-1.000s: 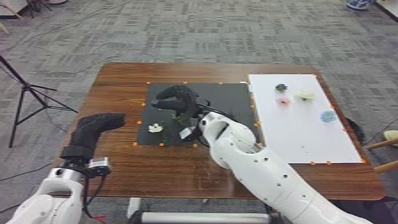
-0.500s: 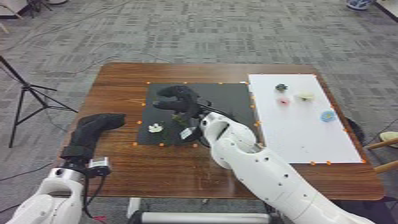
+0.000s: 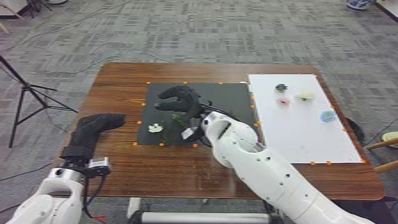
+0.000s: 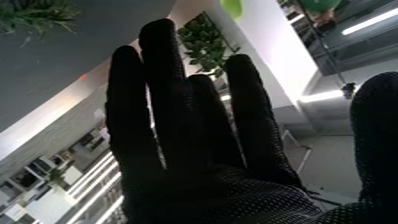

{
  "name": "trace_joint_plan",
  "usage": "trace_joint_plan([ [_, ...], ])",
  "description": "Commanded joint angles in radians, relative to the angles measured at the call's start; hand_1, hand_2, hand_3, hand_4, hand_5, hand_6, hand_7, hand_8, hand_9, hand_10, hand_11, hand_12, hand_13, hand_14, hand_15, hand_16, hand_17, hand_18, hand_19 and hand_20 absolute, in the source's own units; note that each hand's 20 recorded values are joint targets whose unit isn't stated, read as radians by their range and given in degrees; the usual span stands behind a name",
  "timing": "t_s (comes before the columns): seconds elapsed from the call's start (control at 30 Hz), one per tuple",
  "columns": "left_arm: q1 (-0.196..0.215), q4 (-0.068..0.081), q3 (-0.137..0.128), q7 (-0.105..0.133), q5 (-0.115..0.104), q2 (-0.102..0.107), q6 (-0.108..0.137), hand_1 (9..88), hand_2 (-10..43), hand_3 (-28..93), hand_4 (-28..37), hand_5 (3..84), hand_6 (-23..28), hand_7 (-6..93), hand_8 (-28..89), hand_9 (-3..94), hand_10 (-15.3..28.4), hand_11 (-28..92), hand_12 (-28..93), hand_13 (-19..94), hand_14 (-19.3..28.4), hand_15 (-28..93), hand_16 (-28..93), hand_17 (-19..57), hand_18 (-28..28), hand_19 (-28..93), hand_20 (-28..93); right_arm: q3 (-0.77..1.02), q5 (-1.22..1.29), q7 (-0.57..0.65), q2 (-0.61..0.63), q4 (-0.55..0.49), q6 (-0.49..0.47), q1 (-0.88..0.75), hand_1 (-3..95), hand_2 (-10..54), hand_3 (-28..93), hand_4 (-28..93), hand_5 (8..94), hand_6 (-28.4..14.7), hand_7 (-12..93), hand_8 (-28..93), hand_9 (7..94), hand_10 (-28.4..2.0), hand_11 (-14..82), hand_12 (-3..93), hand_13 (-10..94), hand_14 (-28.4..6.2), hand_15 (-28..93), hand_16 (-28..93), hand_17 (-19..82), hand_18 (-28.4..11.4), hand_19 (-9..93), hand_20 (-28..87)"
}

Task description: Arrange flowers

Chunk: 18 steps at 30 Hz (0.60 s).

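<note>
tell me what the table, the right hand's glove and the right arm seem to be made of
Table: brown wood or wood-look laminate, smooth, going by its streaky grain. Right hand's glove: black, matte fabric, showing a fine dotted texture. Right arm: hard, smooth white casing with small dark holes, perhaps plastic or painted metal.

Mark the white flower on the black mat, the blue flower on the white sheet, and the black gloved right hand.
White flower (image 3: 155, 128), head view, blossom.
Blue flower (image 3: 328, 116), head view, blossom.
Black gloved right hand (image 4: 226, 197), right wrist view, palm.
</note>
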Motion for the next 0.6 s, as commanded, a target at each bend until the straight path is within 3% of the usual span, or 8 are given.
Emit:
trace_joint_plan([
  [0.03,0.004,-0.003,0.011,0.022,-0.003,-0.009,0.013,23.7,-3.1,68,-22.4,62.3,-0.9,19.9,-7,55.0,15.1,22,16,42,18.2,27,3,0.4,15.3,19,22,0.005,-0.014,-0.004,0.024,-0.02,-0.005,-0.009,18.7,4.6,64,-16,51.0,-4.1,10,-9,41.6,-14.9,4.3,7.9,56,-18.1,28,24,29,-21.8,55,39],
  [0.27,0.002,-0.005,0.022,0.042,-0.001,-0.002,0.041,25.3,-3.2,69,-22.1,62.9,-0.3,20.1,-7,55.3,15.1,23,16,42,18.0,27,2,4.1,13.4,19,22,0.015,-0.011,0.007,0.044,-0.023,-0.009,-0.023,19.5,4.9,65,-15,51.1,-4.3,10,-9,42.5,-15.1,4.6,8.5,55,-17.7,27,25,28,-21.5,54,38],
  [0.33,0.039,-0.027,0.006,0.04,0.003,-0.009,0.052,25.9,-3.3,69,-21.6,62.9,-0.2,20.0,-7,55.4,15.1,23,16,42,17.9,27,2,5.5,13.1,20,23,0.033,-0.018,0.004,0.041,-0.034,-0.042,-0.043,19.4,4.7,65,-15,50.9,-4.2,10,-9,42.6,-15.0,4.6,8.7,55,-17.7,27,25,28,-21.4,54,38],
  [0.37,0.033,-0.025,0.005,0.04,0.01,-0.014,0.052,26.3,-3.3,69,-21.4,62.9,-0.1,20.0,-7,55.3,15.2,23,16,42,17.8,27,2,6.0,12.9,20,23,0.027,-0.015,0.008,0.051,-0.041,-0.034,-0.038,19.5,4.7,65,-16,50.8,-4.2,10,-9,42.7,-15.0,4.6,8.8,55,-17.7,27,25,28,-21.4,54,38],
  [0.43,0.033,-0.029,0.008,0.047,0.0,-0.018,0.075,26.4,-3.4,69,-20.8,63.0,0.0,20.0,-7,55.3,15.2,23,16,42,17.8,27,2,6.6,12.8,21,24,0.033,-0.021,-0.007,0.052,-0.04,-0.031,-0.033,19.9,4.8,65,-16,50.6,-4.2,10,-9,43.0,-15.1,4.7,8.9,55,-17.7,27,25,28,-21.3,54,38],
  [0.53,0.026,-0.028,0.008,0.046,0.009,-0.015,0.07,27.2,-4.3,69,-20.1,63.2,0.0,20.7,-7,55.4,15.1,23,16,42,17.4,26,2,7.6,12.8,22,24,0.037,-0.015,-0.005,0.065,-0.054,-0.037,-0.031,20.8,4.8,65,-16,50.6,-4.2,10,-9,43.2,-15.2,4.7,9.1,54,-17.6,27,25,27,-21.2,53,38],
  [0.6,0.026,-0.029,0.013,0.053,0.002,-0.022,0.082,27.4,-4.6,69,-20.0,63.2,0.1,21.0,-7,55.4,15.2,24,16,42,17.2,26,2,7.7,12.8,22,25,0.042,-0.012,-0.014,0.064,-0.056,-0.039,-0.034,21.0,4.9,65,-16,50.2,-4.1,10,-9,43.4,-15.2,4.8,9.2,54,-17.6,26,25,27,-21.2,53,38],
])
